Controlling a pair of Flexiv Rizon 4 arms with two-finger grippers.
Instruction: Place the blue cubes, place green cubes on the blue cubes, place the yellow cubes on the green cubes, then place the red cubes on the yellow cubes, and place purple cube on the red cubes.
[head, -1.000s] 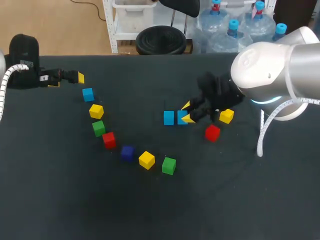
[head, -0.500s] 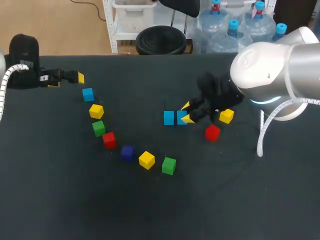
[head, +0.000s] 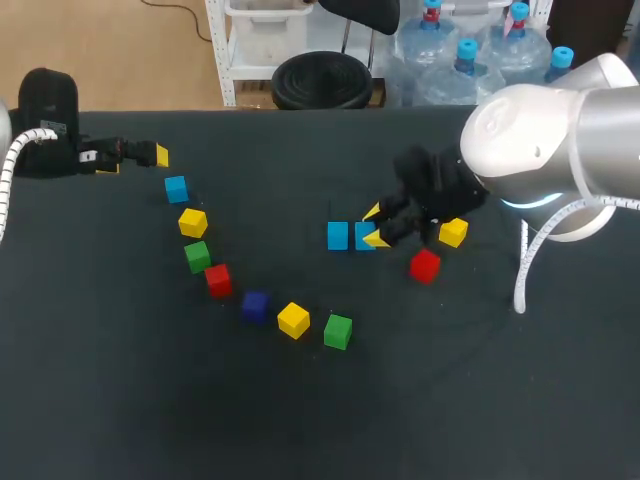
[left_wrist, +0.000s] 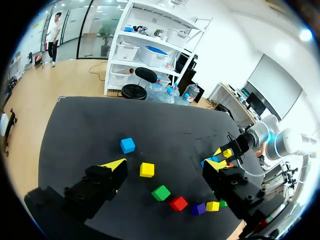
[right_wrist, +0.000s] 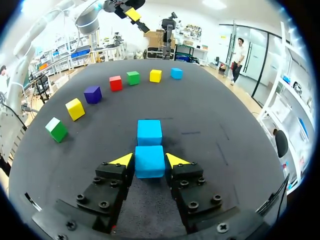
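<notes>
Right now the right hand (right_wrist: 150, 160) grips a blue cube (head: 364, 236) on the desk (head: 450, 380), both fingers (right_wrist: 122, 160) pressed to its sides. From that cube, a second blue cube (right_wrist: 149, 132) sits just to the left; the left hand (left_wrist: 165, 164), wide open and empty, hangs well apart.

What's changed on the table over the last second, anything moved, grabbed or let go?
Nothing visibly changed. The right gripper stays shut on the blue cube, beside the second blue cube. The left gripper stays open off to the left, and the row of loose cubes lies as before.
</notes>
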